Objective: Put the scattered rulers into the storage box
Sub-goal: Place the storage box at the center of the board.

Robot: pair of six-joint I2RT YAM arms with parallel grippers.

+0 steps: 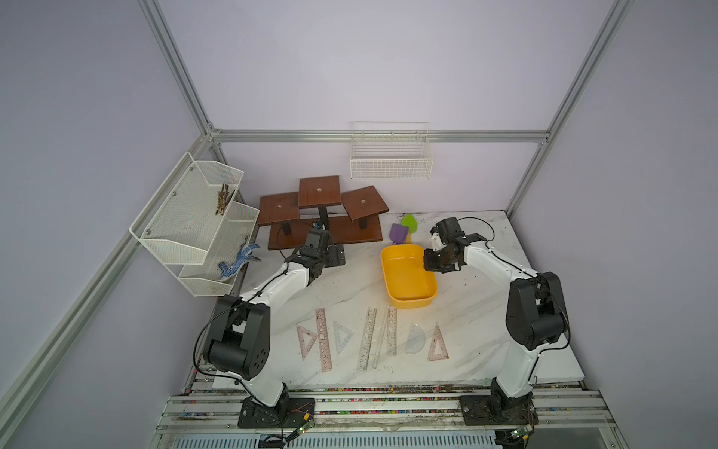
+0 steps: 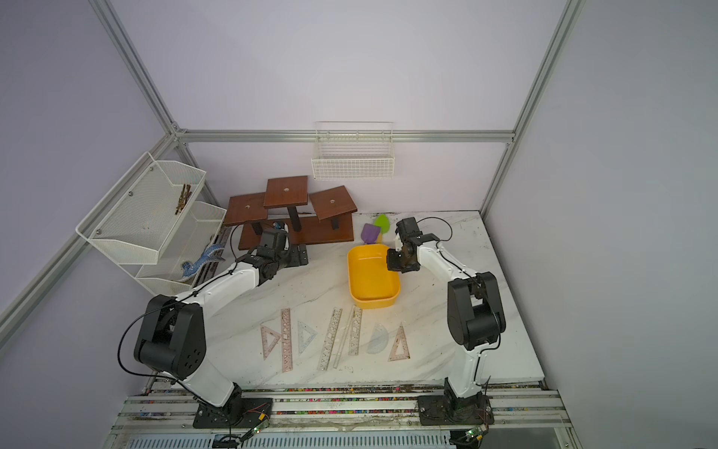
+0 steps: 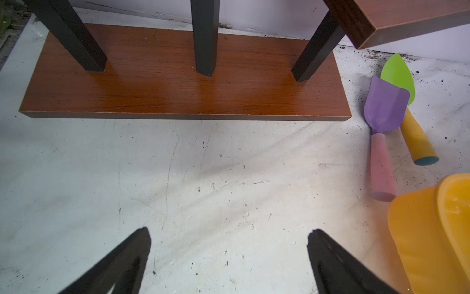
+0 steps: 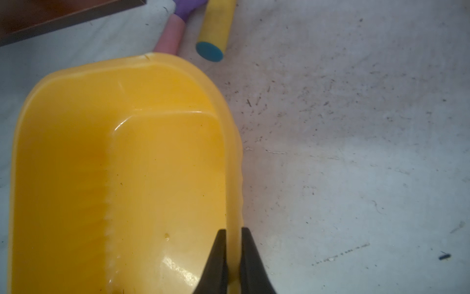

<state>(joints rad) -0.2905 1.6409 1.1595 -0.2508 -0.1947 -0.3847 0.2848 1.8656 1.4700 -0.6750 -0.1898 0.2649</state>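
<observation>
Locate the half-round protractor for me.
In both top views the protractor lies flat, second from the right in the row of rulers, between a stencil ruler and a pinkish set square, on the robot's side of the storage box.

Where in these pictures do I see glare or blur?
Right wrist view: glare patches on the box floor, shovel handles soft. Left wrist view: near box wall blurred, wood base sharp. Both top views: even light, clear rulers faint.

Both wrist views' edges cut off the storage box (image 4: 101,67).
</observation>
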